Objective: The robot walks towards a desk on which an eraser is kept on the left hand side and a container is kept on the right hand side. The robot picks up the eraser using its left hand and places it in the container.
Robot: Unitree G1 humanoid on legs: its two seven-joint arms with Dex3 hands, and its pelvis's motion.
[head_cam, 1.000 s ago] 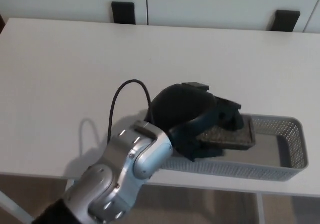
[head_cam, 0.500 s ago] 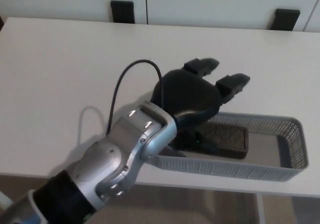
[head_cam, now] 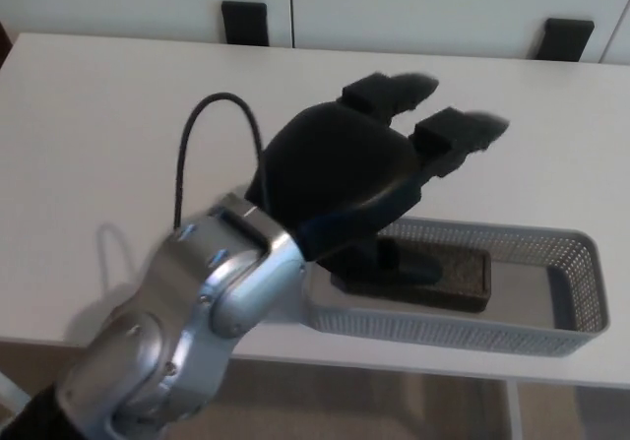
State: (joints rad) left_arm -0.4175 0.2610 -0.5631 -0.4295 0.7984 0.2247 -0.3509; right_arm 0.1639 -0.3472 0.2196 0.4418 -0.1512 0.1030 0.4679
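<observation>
Your left hand [head_cam: 345, 169] hangs spread and empty above the container [head_cam: 551, 337]; the eraser [head_cam: 443, 275] lies inside it. Lift straight up, clear of the rim, over the tabletop [head_cam: 108, 125].

A matt white desk [head_cam: 118, 105] bears a perforated grey plastic container [head_cam: 551, 334] holding a dark, rough-textured eraser [head_cam: 463, 273].

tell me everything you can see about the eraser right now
The eraser is a dark, flat, rectangular block with a rough, speckled top. It lies flat on the floor of the grey mesh container, in its left half, long side along the tray. Nothing grips it: the left hand is raised above with fingers spread, and its thumb hides the eraser's left end.
</observation>
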